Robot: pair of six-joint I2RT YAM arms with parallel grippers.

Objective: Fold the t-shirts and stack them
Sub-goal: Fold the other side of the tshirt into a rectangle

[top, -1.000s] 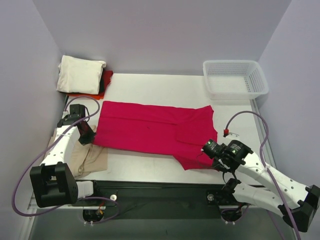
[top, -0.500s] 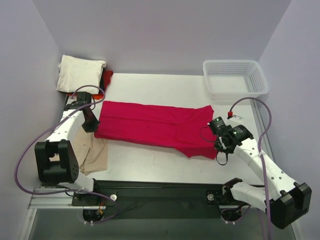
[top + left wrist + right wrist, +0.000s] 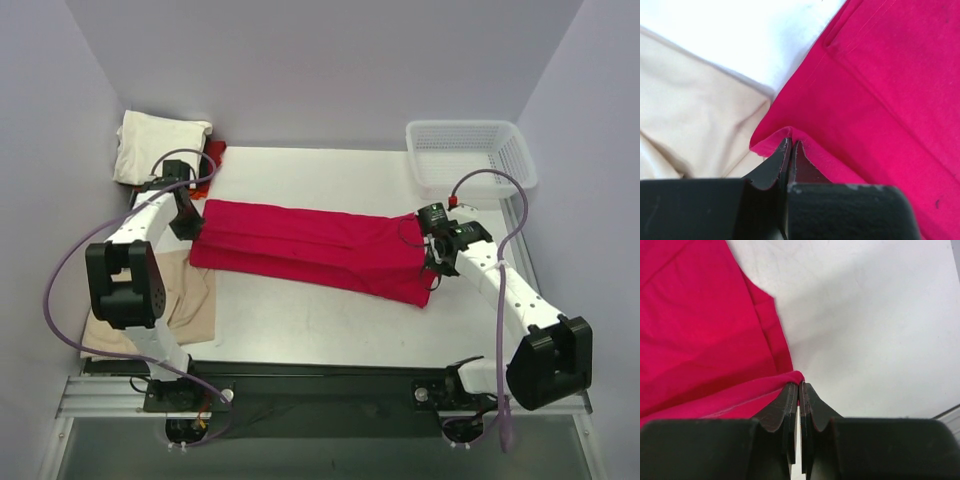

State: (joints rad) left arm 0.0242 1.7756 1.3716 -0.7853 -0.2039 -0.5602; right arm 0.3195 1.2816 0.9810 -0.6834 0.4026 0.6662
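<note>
The crimson-red t-shirt [image 3: 310,248] lies across the table as a long band folded lengthwise. My left gripper [image 3: 186,222] is shut on its left edge, and the left wrist view shows the jaws [image 3: 790,145] pinching a fold of red cloth [image 3: 880,100]. My right gripper [image 3: 432,242] is shut on its right edge; the right wrist view shows the jaws [image 3: 800,386] closed on a red hem [image 3: 705,330]. A folded cream-white shirt [image 3: 158,148] sits on an orange-red one [image 3: 213,156] at the back left. A tan-beige shirt [image 3: 185,300] lies loose at the near left.
The white lattice basket [image 3: 470,158] stands at the back right. The tan shirt also shows in the left wrist view [image 3: 690,125], beside the red edge. Bare white table [image 3: 300,310] shows in front of the red shirt. Walls close in left and right.
Both grippers have moved away from the near edge toward the back, each carrying an end of the red shirt. The shirt has gone from a wider band to a narrower folded band.
</note>
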